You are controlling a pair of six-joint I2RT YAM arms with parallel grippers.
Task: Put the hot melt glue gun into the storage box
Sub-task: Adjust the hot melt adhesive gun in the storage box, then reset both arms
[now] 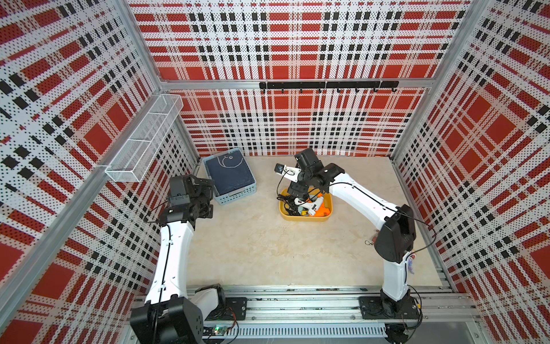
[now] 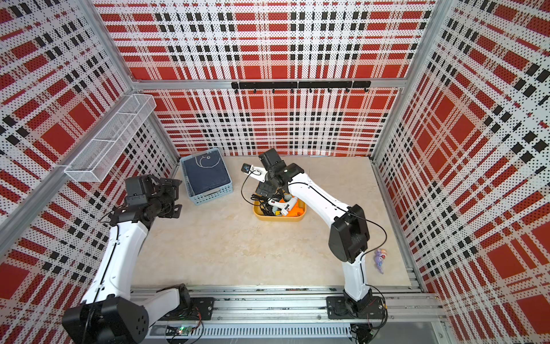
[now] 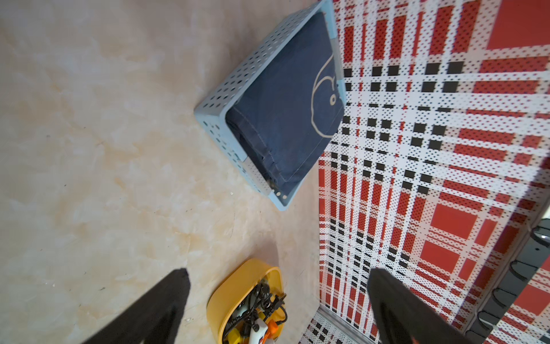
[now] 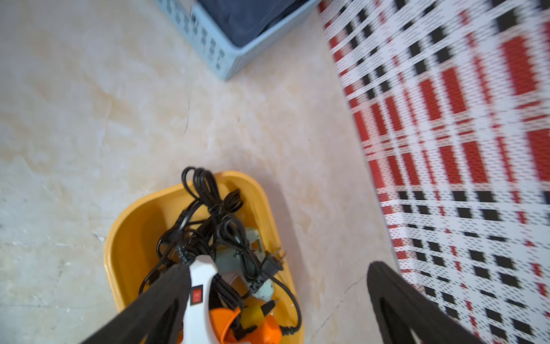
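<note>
Nearest me, off to the left of the storage box (image 1: pixel 303 219), my left hand (image 1: pixel 206 197) hangs above the desk (image 1: pixel 253 247), well apart from the box, its fingers spread with nothing between them. At the box itself, the white hot melt glue gun (image 1: pixel 313 205) lies inside, resting on a tangle of black cord (image 4: pixel 208 208) and other coloured tools. My right hand (image 4: pixel 278 266) hovers over the box, released: its wrist view shows the jaws wide apart, one finger appearing beside the gun's handle in that view, though I cannot tell whether it touches. A loop of the cord pokes up over the box's rim. Beyond the box sits the pale blue basket (image 1: pixel 235 195). I judge the placing done; what is left is drawing back the right hand
</note>
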